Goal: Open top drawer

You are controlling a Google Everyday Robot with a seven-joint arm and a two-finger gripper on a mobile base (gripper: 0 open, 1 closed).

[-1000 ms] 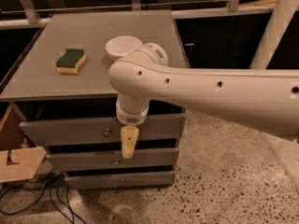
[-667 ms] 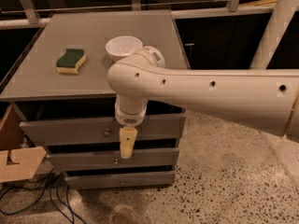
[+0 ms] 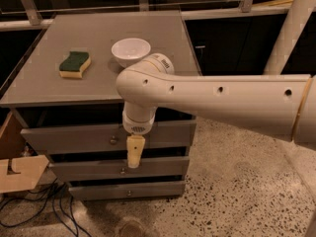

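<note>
Camera view | pincer (image 3: 135, 152) hangs mid-frame, just right of and below the knob (image 3: 114, 140); its opening cannot be told | top drawer (image 3: 69, 138) centre-left, apparently shut | risk: offset pincer misses knob, scrapes panel

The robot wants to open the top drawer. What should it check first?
1. Top drawer not yet pulled out: ok, its front looks shut.
2. Knob uncovered: ok, nothing is in front of it.
3. Gripper lined up with the knob: not ok, it hangs to the right of the knob and lower.
4. Bowl and sponge safe on top: ok, both sit back from the front edge.
5. Pull path free: cannot tell, cardboard sits low at the left.
</note>
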